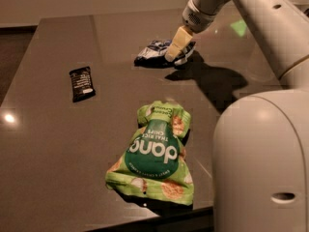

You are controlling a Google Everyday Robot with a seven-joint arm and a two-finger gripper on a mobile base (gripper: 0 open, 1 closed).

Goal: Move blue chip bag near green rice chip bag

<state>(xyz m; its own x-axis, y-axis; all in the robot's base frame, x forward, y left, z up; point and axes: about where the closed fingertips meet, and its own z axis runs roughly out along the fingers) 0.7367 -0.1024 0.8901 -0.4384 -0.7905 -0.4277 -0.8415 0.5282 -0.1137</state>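
Note:
The blue chip bag [153, 52] lies crumpled on the dark table [58, 149] at the far middle. My gripper [174, 48] reaches down from the upper right, and its cream tip sits over the bag's right end. Whether it touches the bag I cannot tell. The green rice chip bag [153, 153], with "dang" in white on a dark green circle, lies flat near the table's front edge. It is well apart from the blue bag, in front of it.
A flat black bar wrapper [81, 83] lies on the left of the table. My arm's white body [260, 163] fills the right foreground and hides the table's right front. The table's front edge runs just below the green bag.

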